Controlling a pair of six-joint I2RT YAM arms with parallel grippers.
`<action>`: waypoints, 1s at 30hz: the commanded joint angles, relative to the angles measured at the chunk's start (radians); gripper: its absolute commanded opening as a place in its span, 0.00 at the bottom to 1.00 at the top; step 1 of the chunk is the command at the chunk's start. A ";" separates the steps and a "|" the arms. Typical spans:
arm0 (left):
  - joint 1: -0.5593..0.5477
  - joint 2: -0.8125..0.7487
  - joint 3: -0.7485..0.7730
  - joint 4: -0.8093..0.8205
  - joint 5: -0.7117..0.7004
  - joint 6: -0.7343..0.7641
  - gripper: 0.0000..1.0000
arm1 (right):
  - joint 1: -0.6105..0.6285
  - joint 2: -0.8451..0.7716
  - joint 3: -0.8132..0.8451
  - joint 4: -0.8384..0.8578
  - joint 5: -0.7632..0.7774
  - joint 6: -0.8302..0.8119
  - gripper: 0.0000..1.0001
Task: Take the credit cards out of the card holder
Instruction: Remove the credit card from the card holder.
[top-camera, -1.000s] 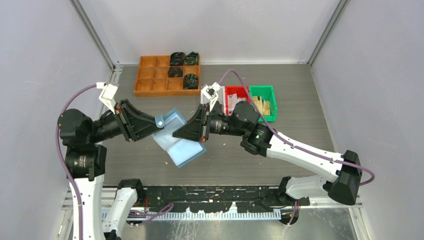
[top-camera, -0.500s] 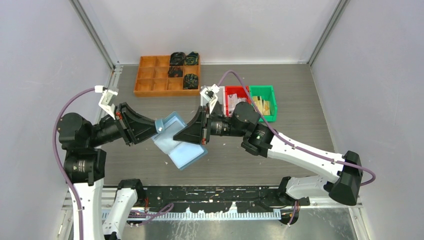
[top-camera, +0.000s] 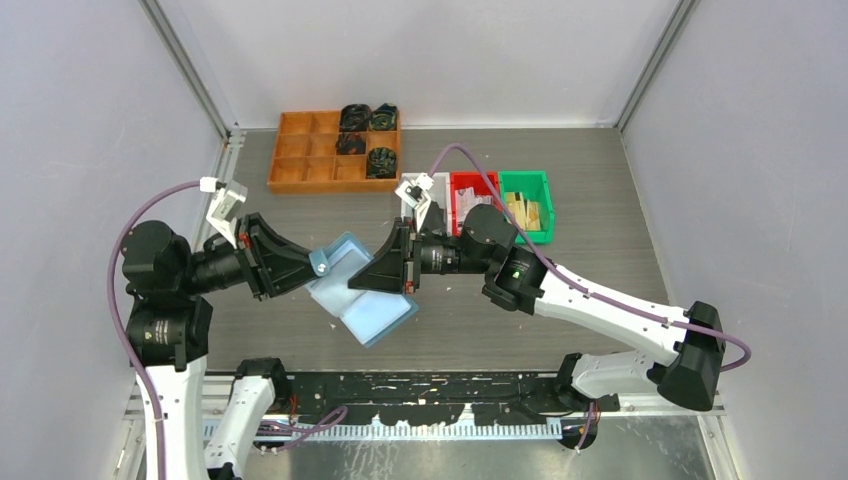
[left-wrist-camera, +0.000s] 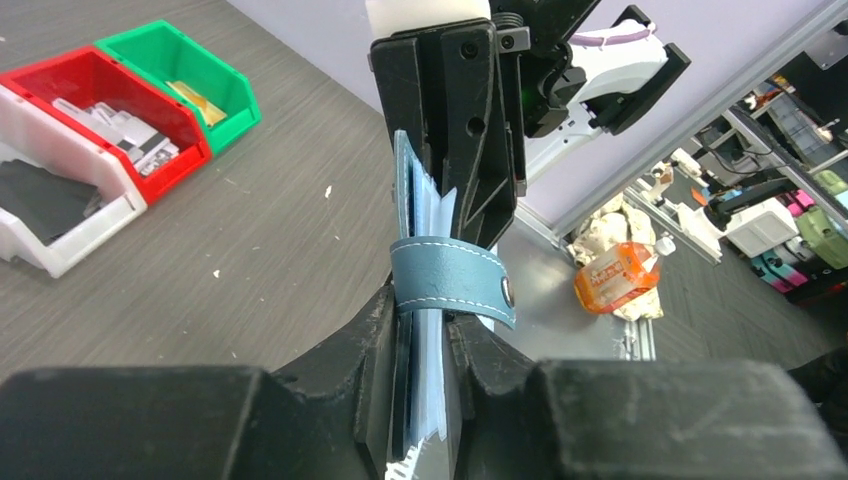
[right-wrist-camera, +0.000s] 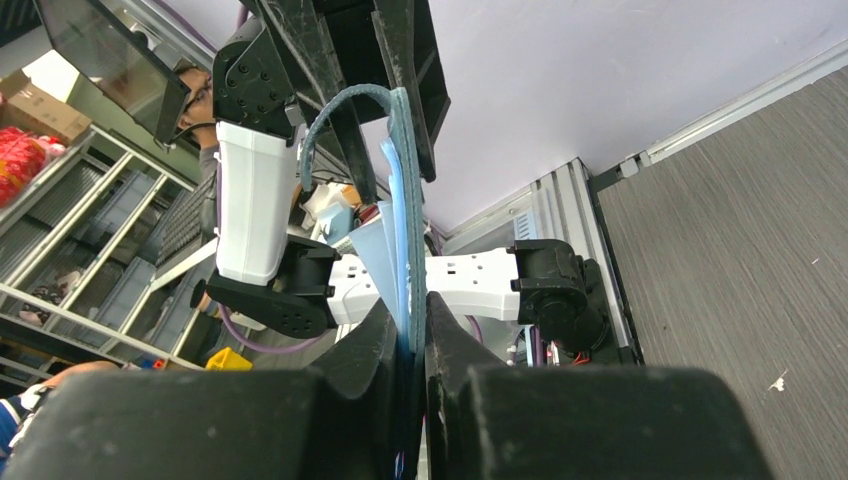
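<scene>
The light blue card holder hangs in the air above the table's middle, held between both grippers. My left gripper is shut on its left edge, just below the blue strap. In the left wrist view the holder runs edge-on between my fingers. My right gripper is shut on the opposite edge, and in the right wrist view the holder rises from between its jaws. Thin pale and dark layers show edge-on between the leaves. I cannot tell whether they are the credit cards.
An orange compartment tray with dark items in its right cells stands at the back left. A red bin and a green bin sit behind the right arm, with a white bin beside the red one.
Both grippers and the holder have shifted toward the table's near edge. The left arm has drawn back a little, and its jaws have narrowed onto the holder's edge.
</scene>
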 joint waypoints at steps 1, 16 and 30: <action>0.000 -0.002 0.051 -0.154 0.055 0.170 0.26 | -0.002 -0.004 0.050 0.033 -0.018 -0.022 0.12; 0.000 0.036 0.056 -0.084 0.058 0.076 0.00 | -0.001 -0.017 0.045 0.016 -0.069 -0.049 0.42; -0.001 0.000 0.028 -0.012 -0.012 0.056 0.00 | -0.032 -0.052 0.048 0.003 0.098 0.028 0.77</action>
